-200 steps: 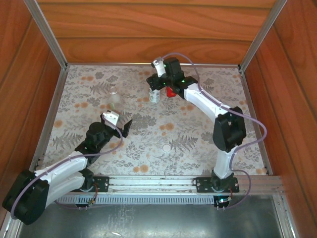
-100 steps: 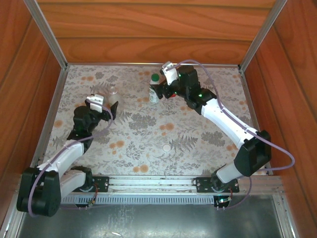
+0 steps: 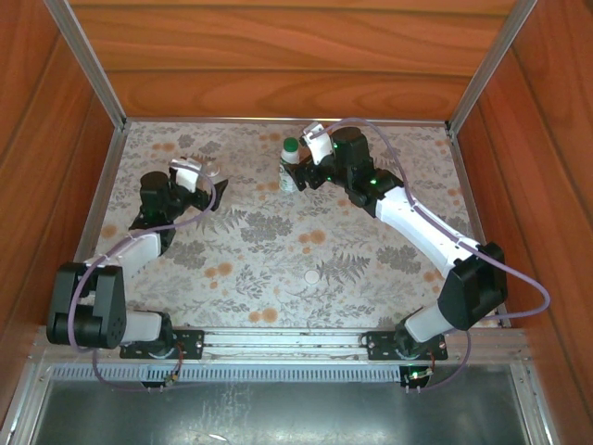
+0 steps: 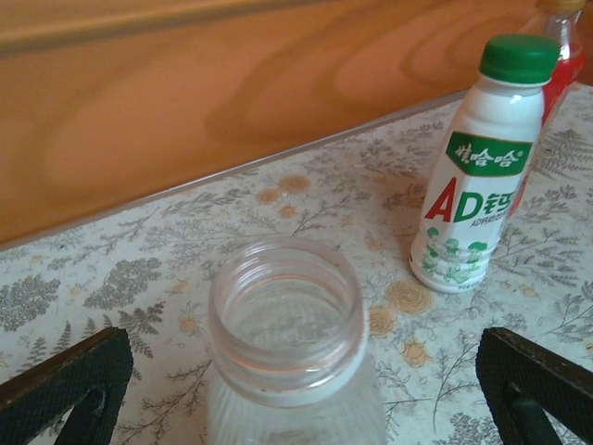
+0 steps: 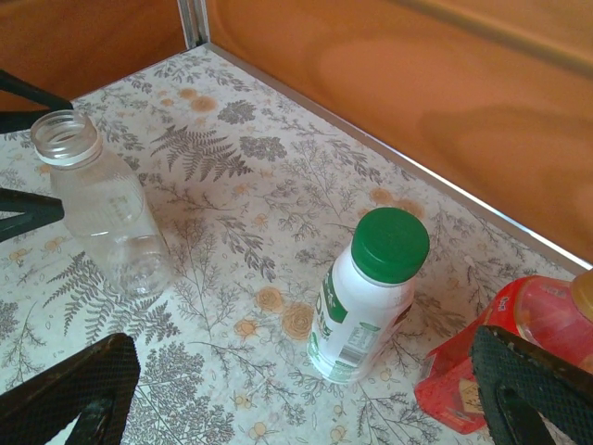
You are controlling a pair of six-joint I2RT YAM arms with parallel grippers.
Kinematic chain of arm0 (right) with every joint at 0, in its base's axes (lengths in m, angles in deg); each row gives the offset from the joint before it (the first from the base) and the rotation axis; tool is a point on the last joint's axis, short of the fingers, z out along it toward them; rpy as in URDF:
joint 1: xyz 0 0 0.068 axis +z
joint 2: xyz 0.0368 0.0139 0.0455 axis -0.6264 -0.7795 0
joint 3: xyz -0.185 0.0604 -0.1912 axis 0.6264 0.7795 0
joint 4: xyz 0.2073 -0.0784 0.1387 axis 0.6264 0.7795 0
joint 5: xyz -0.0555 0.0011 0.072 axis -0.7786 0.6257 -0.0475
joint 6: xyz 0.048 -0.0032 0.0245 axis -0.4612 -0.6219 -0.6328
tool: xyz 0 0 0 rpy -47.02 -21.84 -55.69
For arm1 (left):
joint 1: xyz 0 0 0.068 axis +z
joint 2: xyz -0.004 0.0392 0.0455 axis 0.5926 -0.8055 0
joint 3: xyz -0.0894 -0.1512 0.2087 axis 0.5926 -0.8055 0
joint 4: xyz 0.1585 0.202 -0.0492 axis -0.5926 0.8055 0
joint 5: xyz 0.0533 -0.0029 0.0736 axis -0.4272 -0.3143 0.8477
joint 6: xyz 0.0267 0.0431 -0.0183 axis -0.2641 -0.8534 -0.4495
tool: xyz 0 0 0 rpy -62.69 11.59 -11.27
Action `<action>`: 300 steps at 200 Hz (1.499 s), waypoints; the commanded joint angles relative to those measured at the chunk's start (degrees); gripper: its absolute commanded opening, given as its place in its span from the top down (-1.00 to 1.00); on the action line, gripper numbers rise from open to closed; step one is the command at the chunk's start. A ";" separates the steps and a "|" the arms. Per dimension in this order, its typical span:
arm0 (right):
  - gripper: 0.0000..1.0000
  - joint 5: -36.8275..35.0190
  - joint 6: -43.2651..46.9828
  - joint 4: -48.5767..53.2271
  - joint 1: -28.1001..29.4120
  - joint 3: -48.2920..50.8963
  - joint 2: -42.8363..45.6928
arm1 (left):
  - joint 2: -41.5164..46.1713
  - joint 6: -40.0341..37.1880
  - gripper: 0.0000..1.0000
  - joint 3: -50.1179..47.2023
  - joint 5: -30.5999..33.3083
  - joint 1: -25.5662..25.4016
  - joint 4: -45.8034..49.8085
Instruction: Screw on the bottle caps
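Left gripper released, jaws either side of clear bottle, not clamped. Right gripper released, empty, over white bottle. Green cap sits on it, and red bottle wears brown cap. Clear one uncapped, white cap loose on table. Looks two of three; tightness unverifiable.

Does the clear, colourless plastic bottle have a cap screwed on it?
No: the clear, colourless plastic bottle shows an open, uncapped threaded mouth.
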 commanded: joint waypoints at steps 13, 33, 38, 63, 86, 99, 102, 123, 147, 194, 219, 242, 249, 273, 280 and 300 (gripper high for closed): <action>-0.94 0.86 0.16 -0.69 0.17 0.28 -0.43 | -3.47 -2.34 -1.00 1.74 -2.08 1.15 0.24; -0.94 1.40 -0.33 -0.89 0.18 0.29 -0.92 | -5.85 -2.85 -1.00 2.73 -2.91 1.24 0.21; -0.94 1.50 -0.44 -0.92 0.16 0.28 -1.09 | -6.46 -2.99 -1.00 2.97 -3.25 1.21 0.11; -0.93 1.70 -0.55 -0.90 0.13 0.37 -1.37 | -9.49 -4.09 -1.00 3.64 -3.67 1.17 -0.95; -0.93 1.68 -0.55 -1.17 0.14 0.67 -1.37 | -10.12 -4.85 -0.87 3.25 -3.53 1.22 -2.96; -0.92 1.55 -0.56 -1.40 0.16 0.73 -1.40 | -10.33 -5.10 -0.77 3.12 -3.52 1.19 -3.27; -0.92 1.60 -0.60 -1.47 0.17 0.81 -1.40 | -10.29 -5.26 -0.76 3.11 -3.64 1.17 -3.26; -0.92 1.59 -0.65 -1.57 0.14 0.73 -1.46 | -10.33 -6.44 -0.63 2.77 -4.09 1.18 -3.28; -0.91 1.29 -0.50 -1.56 0.12 0.81 -1.28 | -10.40 -7.24 -0.47 2.58 -4.93 1.25 -3.26; -0.90 0.31 -0.55 -2.18 0.15 1.81 -0.74 | -10.29 -7.81 -0.17 2.67 -7.18 1.22 -3.18; -0.89 0.14 -1.16 -2.64 0.16 2.82 0.50 | -9.43 -6.27 -0.11 2.52 -10.05 1.08 -3.19; -0.89 0.28 -2.16 -2.78 0.13 4.72 2.72 | -8.14 -5.77 -0.11 1.96 -11.31 -0.11 -3.22; -0.90 0.23 -2.56 -2.88 0.15 5.64 3.61 | -7.44 -6.02 -0.11 1.58 -11.59 -0.87 -3.18; -0.89 0.07 -4.20 -2.72 0.09 9.72 7.59 | -4.81 -6.66 -0.11 0.19 -12.72 -4.37 -3.22; -0.89 -0.07 -4.69 -2.42 0.13 11.10 8.96 | -4.14 -6.88 -0.11 -0.18 -12.88 -6.00 -3.17; -0.89 -1.62 -5.68 -0.78 0.12 14.98 12.78 | -2.35 -7.62 -0.11 -1.14 -13.36 -10.34 -2.59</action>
